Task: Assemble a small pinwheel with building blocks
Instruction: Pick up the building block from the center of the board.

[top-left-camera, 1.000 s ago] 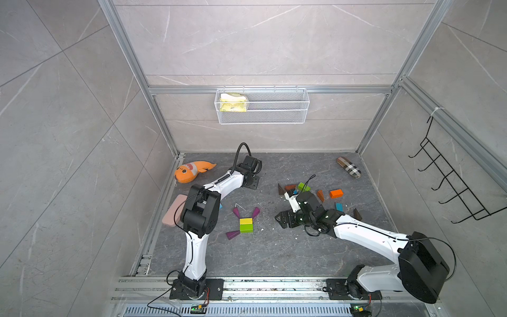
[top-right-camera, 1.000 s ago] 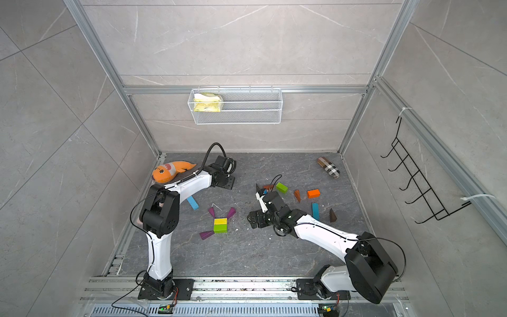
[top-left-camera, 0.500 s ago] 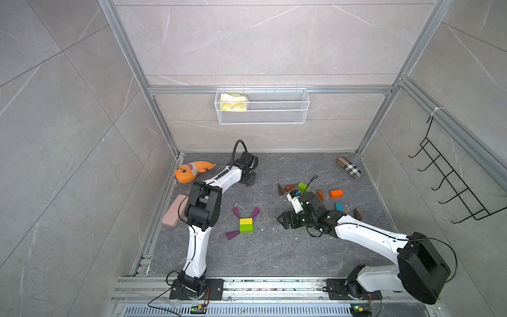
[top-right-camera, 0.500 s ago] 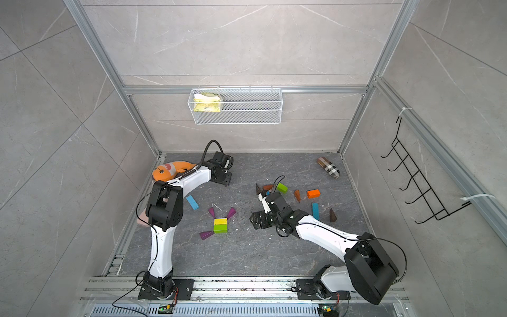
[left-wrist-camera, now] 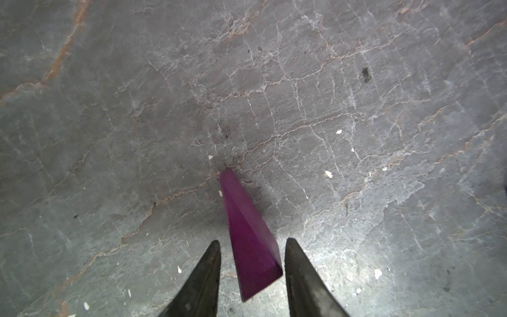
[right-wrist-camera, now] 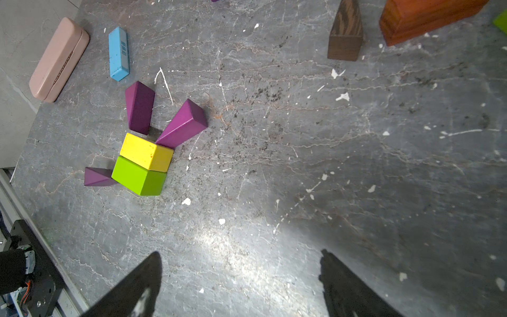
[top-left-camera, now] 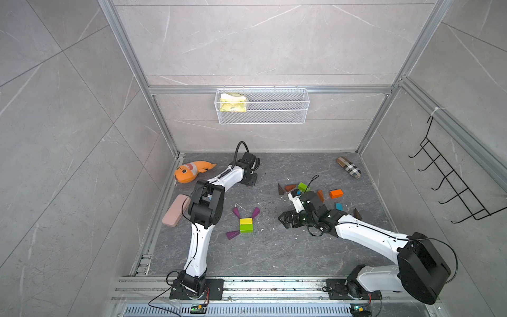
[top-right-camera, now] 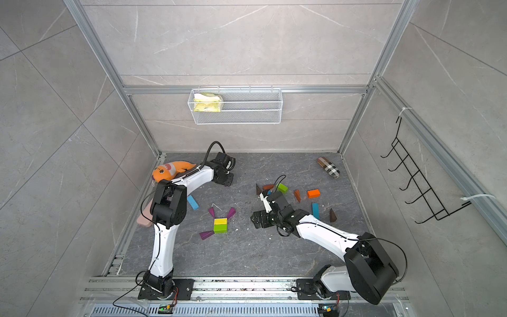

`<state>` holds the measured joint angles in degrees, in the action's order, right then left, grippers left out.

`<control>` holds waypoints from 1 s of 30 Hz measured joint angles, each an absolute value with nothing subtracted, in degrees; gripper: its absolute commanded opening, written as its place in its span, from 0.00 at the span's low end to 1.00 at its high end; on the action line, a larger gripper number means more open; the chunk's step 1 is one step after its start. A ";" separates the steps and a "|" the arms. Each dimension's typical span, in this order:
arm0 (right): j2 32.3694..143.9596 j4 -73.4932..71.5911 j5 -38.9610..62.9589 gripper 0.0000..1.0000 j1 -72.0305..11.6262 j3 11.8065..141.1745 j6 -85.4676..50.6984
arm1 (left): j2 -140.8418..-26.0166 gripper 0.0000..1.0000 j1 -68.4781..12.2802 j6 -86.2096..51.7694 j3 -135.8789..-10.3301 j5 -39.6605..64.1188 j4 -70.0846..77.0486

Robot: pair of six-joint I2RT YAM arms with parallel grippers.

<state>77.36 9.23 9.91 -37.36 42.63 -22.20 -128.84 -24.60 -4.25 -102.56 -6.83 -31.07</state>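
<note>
Left gripper [left-wrist-camera: 252, 241], jaws apart, straddles purple wedge [left-wrist-camera: 241, 219]; right gripper [right-wrist-camera: 241, 252] spread wide; print on blue bar [right-wrist-camera: 118, 53] unreadable

The left arm's elbow [top-left-camera: 205, 208] has swung toward the middle; its fingers [left-wrist-camera: 205, 280] have narrowed around the purple wedge [left-wrist-camera: 252, 247].

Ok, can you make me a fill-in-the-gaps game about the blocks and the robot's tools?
1. The yellow brick sits side by side with a ____ brick.
2. ____ purple wedges lie around that pair.
3. The left tool straddles a ____ wedge.
4. The right tool is open and holds ____.
Missing words: green; three; purple; nothing.
</note>
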 measured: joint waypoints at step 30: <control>70.59 9.74 9.76 0.90 -36.71 38.26 -21.82 | -119.87 0.16 -30.22 -9.96 -92.44 -7.99 -31.75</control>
